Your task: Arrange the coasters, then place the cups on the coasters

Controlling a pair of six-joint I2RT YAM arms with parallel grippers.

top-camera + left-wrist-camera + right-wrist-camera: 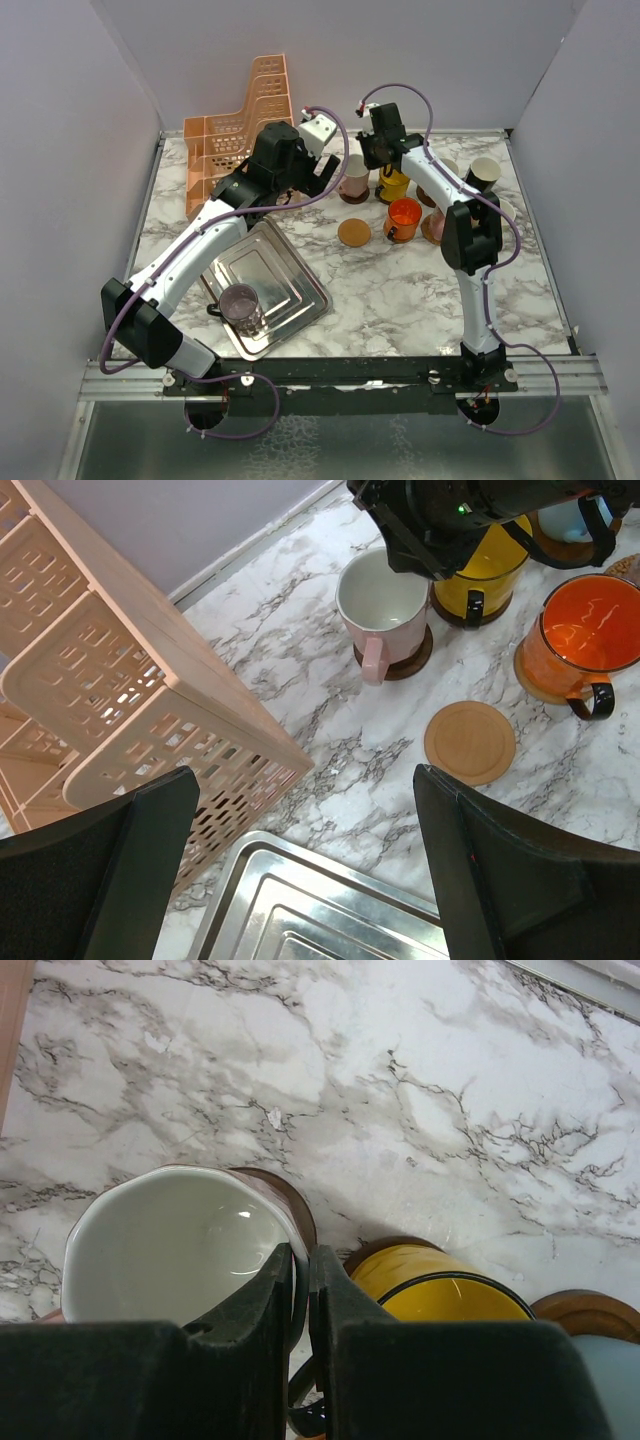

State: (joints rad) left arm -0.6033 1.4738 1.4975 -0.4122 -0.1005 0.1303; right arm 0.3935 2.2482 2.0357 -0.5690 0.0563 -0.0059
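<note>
R gripper (300,1258) jaws pinched nearly together on the rim wall of pink cup (170,1250).
Pink cup sits on dark coaster (420,658) beyond steel tray (295,285), w/ yellow cup (440,1285) just beside it. L gripper (303,780) jaws wide apart, empty, over tray's far edge. Cup prob glazed ceramic: stiff, slick, chips easily, light when empty. Rim pinch away from handle looks safest. Grey-purple cup (241,305) stands on tray; bare coaster (354,232) lies just beyond tray.

Upright at the far middle, the pink cup (385,605), yellow cup (482,565) and, seemingly, orange cup (585,635) sit on coasters (420,660), with a tan coaster (469,742) bare just nearer.
</note>
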